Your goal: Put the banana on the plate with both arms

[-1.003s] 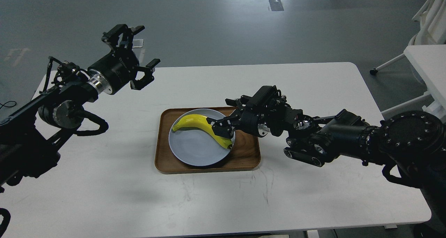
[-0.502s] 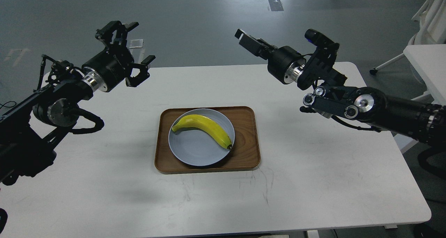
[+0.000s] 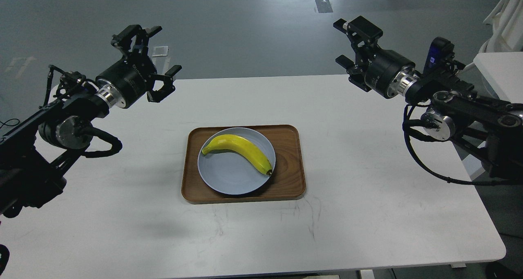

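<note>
Banana (image 3: 238,152) lying curved across the upper part of plate (image 3: 229,177), stem end toward the left, dark tip at the right rim. Plate seated in wooden tray (image 3: 288,181) at centre of white table (image 3: 122,222). Left gripper (image 3: 157,56) raised above the table's far left corner, fingers spread, holding nothing. Right gripper (image 3: 347,44) raised beyond the far right edge, fingers likewise spread and empty. Both well apart from the banana.
</note>
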Controlling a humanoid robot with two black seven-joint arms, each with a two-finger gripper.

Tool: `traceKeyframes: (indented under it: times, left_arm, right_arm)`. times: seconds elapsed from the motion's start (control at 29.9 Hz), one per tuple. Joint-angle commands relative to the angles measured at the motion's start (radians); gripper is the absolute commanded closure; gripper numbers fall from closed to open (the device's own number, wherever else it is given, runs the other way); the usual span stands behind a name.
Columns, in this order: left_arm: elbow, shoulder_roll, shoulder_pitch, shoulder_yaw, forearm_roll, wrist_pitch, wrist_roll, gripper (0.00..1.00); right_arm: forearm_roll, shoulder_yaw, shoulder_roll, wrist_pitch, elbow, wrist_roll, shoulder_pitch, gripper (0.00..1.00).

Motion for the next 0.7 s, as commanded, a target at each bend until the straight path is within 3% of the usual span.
traceKeyframes:
  times: [0.0,0.37,0.67]
  left_arm:
    - [0.001,-0.002,0.0,0.0,0.0,0.0,0.0,0.02]
    - [0.001,0.0,0.023,-0.001,0.0,0.0,0.0,0.02]
    - [0.001,-0.003,0.034,-0.015,0.0,0.0,0.0,0.02]
  right_arm:
    - [0.002,0.003,-0.003,-0.001,-0.002,0.002,-0.005,0.0]
    - [0.126,0.078,-0.041,0.117,0.018,-0.008,-0.06,0.0]
    - [0.143,0.113,-0.041,0.12,0.03,-0.008,-0.095,0.0]
